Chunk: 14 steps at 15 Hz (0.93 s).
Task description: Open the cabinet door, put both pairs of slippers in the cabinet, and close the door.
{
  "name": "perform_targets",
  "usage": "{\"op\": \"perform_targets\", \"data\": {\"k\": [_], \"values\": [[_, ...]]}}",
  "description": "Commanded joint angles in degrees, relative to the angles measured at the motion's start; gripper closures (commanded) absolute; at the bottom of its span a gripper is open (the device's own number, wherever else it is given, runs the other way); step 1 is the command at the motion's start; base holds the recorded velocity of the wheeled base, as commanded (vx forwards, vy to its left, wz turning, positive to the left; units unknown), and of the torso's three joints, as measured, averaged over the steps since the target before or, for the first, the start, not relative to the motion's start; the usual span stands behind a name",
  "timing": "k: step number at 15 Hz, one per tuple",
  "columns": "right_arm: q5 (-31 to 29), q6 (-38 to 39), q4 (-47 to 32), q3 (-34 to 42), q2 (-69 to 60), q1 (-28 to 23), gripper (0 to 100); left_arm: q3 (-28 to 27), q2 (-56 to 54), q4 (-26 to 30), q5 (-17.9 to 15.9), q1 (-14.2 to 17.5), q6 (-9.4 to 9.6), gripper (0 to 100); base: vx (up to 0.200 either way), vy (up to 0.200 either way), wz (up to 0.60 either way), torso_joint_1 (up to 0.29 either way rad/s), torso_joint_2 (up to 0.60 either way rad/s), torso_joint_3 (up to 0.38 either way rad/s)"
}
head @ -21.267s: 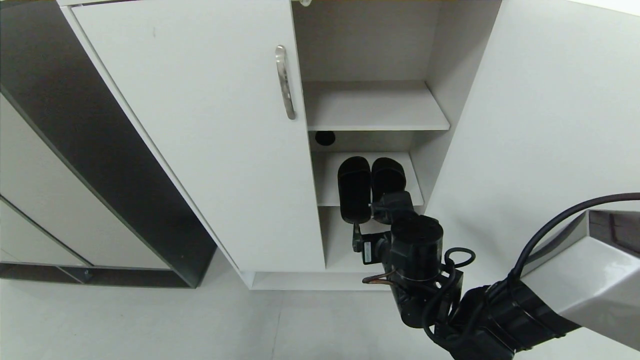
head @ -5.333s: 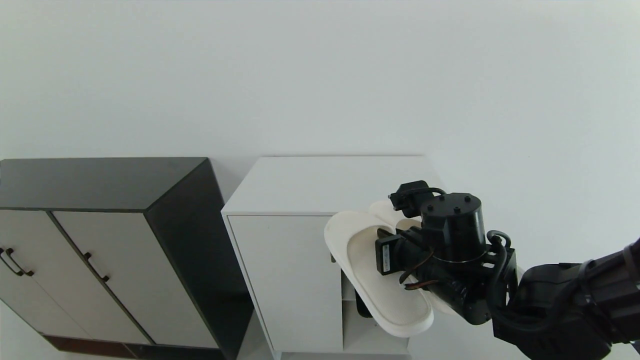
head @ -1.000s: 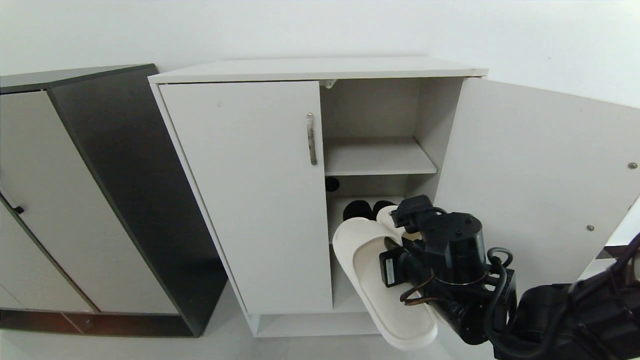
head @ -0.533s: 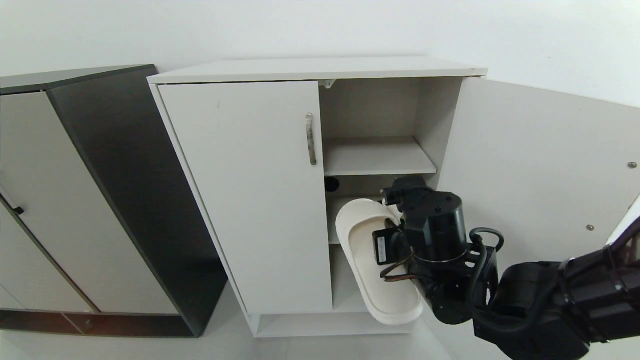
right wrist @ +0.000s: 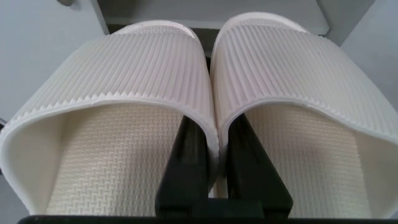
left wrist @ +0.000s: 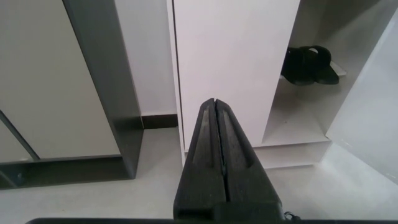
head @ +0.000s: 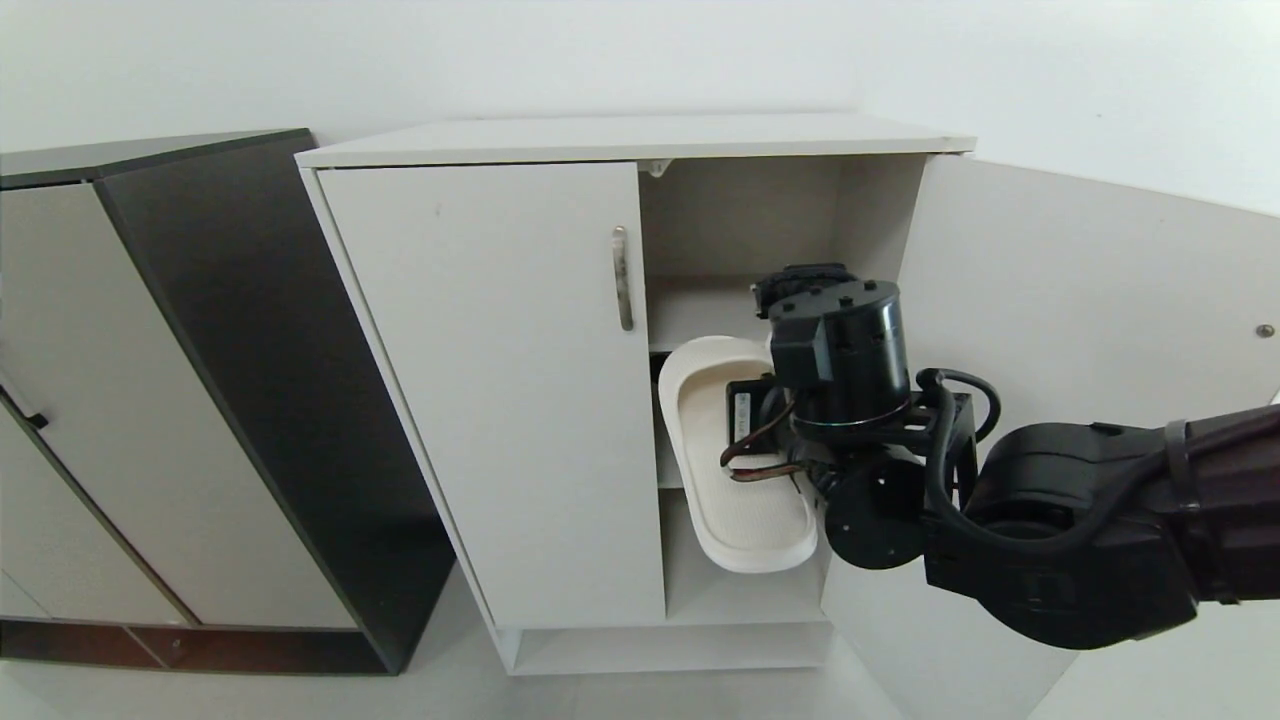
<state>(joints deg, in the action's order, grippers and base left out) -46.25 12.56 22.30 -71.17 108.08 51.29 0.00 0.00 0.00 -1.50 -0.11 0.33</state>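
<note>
Head view: holding the white slippers [head: 740,510] at five o'clock from the door handle [head: 622,278], before the open cabinet [head: 640,135], pinching their touching inner strap walls in the right gripper [right wrist: 216,155], likely the soundest hold on light, soft, squashy foam.

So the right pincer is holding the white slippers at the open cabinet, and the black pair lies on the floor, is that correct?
Not quite: the left wrist view shows the black pair on a shelf inside the cabinet, not on the floor. The right pincer does hold the white slippers at the open cabinet.
</note>
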Motion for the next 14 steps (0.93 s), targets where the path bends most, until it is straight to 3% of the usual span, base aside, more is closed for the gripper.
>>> {"op": "perform_targets", "data": {"k": [1, 11, 14], "values": [[0.0, 0.8, -0.5, -0.2, 0.1, -0.7, 100, 0.0, 0.0, 0.0, 0.0, 0.0, 0.02, 100, 0.000, 0.000, 0.00, 0.000, 0.00, 0.000], [0.4, 2.2, -1.0, -0.6, 2.3, -2.9, 100, 0.0, 0.0, 0.0, 0.0, 0.0, 0.11, 100, 0.000, 0.000, 0.00, 0.000, 0.00, 0.000], [0.4, 2.2, -1.0, -1.6, 2.4, -2.9, 100, 0.0, 0.0, 0.0, 0.0, 0.0, 0.11, 100, 0.200, 0.000, 0.00, -0.001, 0.00, 0.005]]}}
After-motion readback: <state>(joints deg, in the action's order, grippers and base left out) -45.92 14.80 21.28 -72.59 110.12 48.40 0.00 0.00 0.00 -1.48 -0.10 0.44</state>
